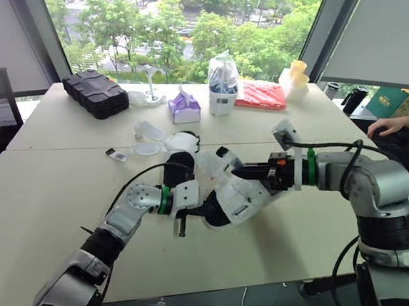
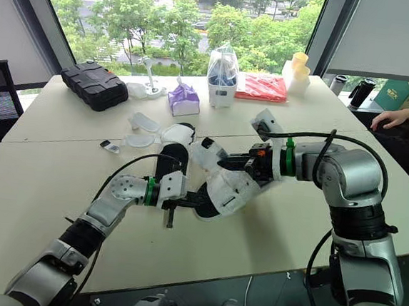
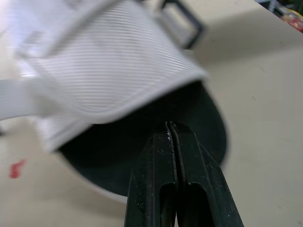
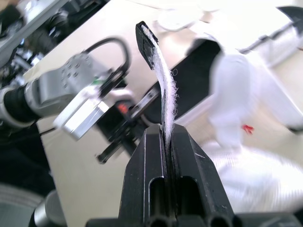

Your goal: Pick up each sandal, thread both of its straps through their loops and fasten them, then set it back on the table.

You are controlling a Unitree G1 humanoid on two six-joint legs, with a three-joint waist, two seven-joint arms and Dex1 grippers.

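Two robot arms are working a white sandal [image 1: 240,199] between them, holding it low over the surface [image 1: 58,190] on the robot's side of a purple tissue pack [image 1: 184,107] and well apart from it. Whether the sole is resting on the surface or hanging just clear of it cannot be told.

The left fingers [image 3: 156,161] are pressing narrowly together on the edge of the sandal's black footbed. They appear to be acting as an anchor, so that the shoe is not swinging while the other arm works. The right fingers [image 4: 147,165] are pinching a fuzzy white strap [image 4: 163,80] partway along its length and leaving its black tip free beyond them. That grip seems chosen so the tip can lead the way into a loop. A black rectangular loop [image 3: 184,26] is sitting on the mesh upper, apart from the strap, so this strap is judged not yet threaded.

A second sandal [image 1: 179,156] is lying on the surface between the held shoe and the purple tissue pack, nearer the shoe, apparently waiting its turn.

The fastening job is looking to be in its early part. The next move is calling for a careful line-up of the limp strap with the narrow loop.
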